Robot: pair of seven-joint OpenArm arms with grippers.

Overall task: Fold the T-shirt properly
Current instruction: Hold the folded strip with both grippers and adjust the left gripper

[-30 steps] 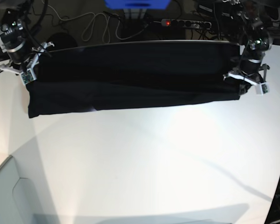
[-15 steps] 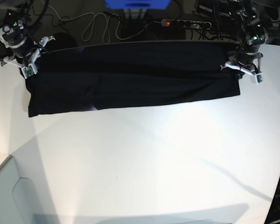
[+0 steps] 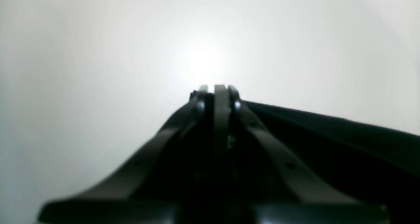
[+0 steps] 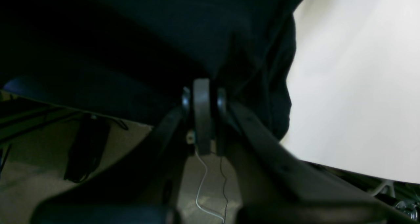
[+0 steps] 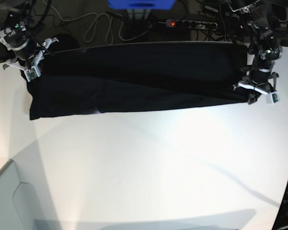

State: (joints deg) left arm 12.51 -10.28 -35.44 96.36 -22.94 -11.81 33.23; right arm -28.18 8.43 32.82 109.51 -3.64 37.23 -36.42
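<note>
We have the T-shirt [image 5: 134, 79] stretched as a long black band across the far side of the white surface [image 5: 149, 167], with its far edge at or just over the surface's back rim. Only plain black cloth shows; no print is visible. Our right hand [image 5: 23, 64] pinches the band's end on the base view's left, and its wrist view shows the fingers pressed together with dark cloth bunched around the tips. Our left hand [image 5: 257, 91] grips the opposite end, jaws closed with black fabric running off to one side in its wrist view.

We judge the shirt light, soft and limp — it sags and creases between the two grips rather than holding a line, and the lower layer hangs loose at the left. It will likely slip if pinched thinly, so we would take hold at the end edges through all layers — and keep it taut while moving.
</note>
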